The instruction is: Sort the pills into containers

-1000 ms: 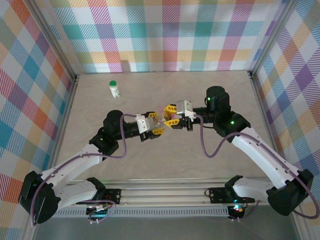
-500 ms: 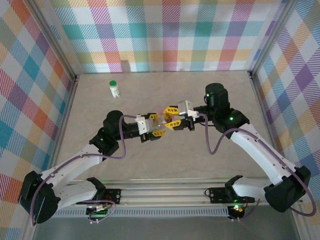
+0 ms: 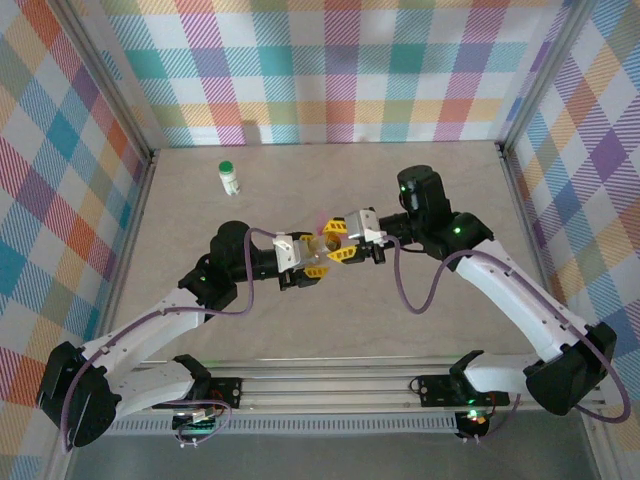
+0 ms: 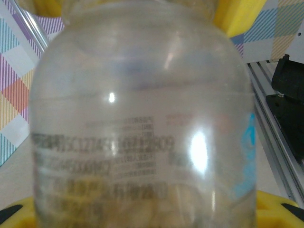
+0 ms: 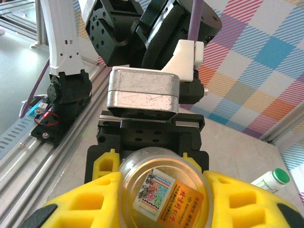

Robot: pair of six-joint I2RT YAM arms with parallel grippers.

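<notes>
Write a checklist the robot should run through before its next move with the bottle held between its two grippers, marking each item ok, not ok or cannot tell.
1. Left gripper shut on the small clear bottle: ok.
2. Right gripper shut on the bottle's round end: ok.
3. Whether that round end is the cap or the base: cannot tell.
4. Yellowish pieces low inside the bottle: ok, though blurred.
5. White bottle with green cap upright and well apart from both arms: ok.
</notes>
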